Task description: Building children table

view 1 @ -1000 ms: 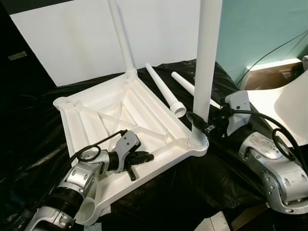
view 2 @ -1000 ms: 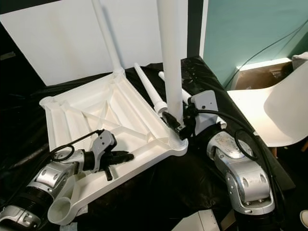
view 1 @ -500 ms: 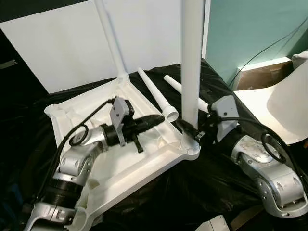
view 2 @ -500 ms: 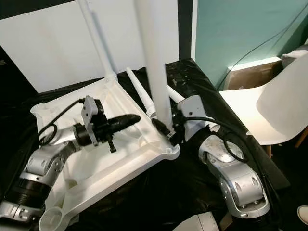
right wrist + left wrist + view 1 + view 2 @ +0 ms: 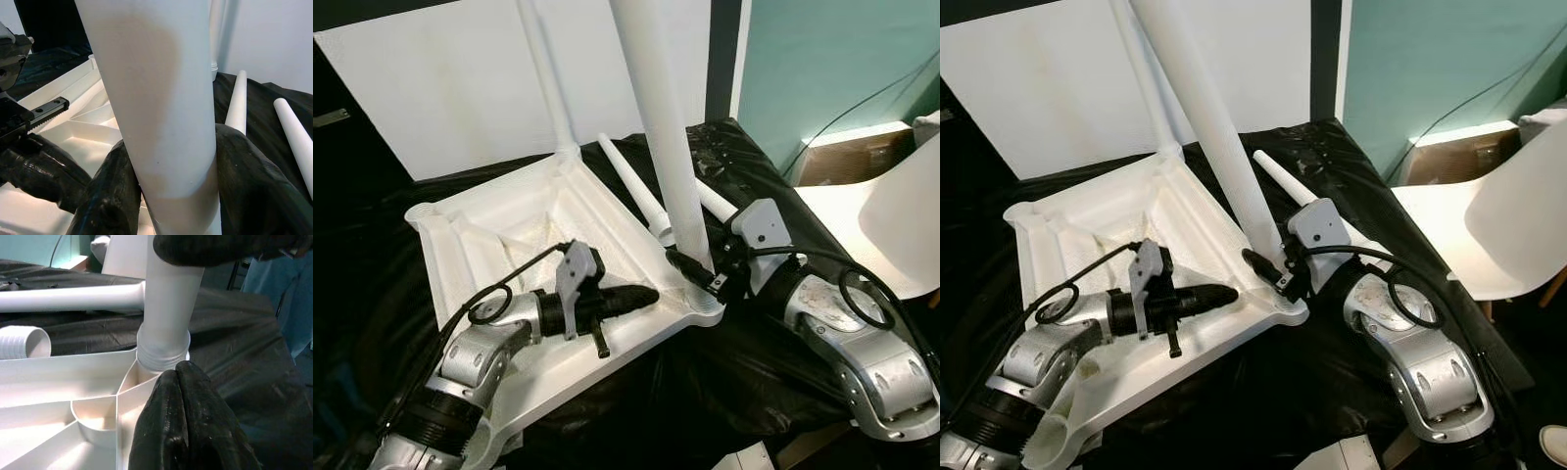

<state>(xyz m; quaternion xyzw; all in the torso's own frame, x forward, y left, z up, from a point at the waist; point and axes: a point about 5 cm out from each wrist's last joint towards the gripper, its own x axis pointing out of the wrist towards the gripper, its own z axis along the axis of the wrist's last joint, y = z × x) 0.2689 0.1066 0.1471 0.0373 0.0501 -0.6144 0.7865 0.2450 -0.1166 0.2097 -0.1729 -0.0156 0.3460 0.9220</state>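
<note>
The right gripper (image 5: 693,271) clamps a tilted white plastic table leg (image 5: 661,127) at the corner socket of the upturned white plastic tabletop (image 5: 509,245), where the left gripper (image 5: 646,294), fingers pressed together, rests.

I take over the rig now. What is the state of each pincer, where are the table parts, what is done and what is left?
Right pincer: shut on the tilted leg, low near its threaded end, at the near corner socket of the upturned tabletop.
Left pincer: shut, holding nothing, above the tabletop beside that socket.
Done: one leg stands in the far corner.
Left: the tilted leg looks not seated; straighten it and screw it in. Two loose legs lie on the black sheet, with two corner sockets open.
</note>
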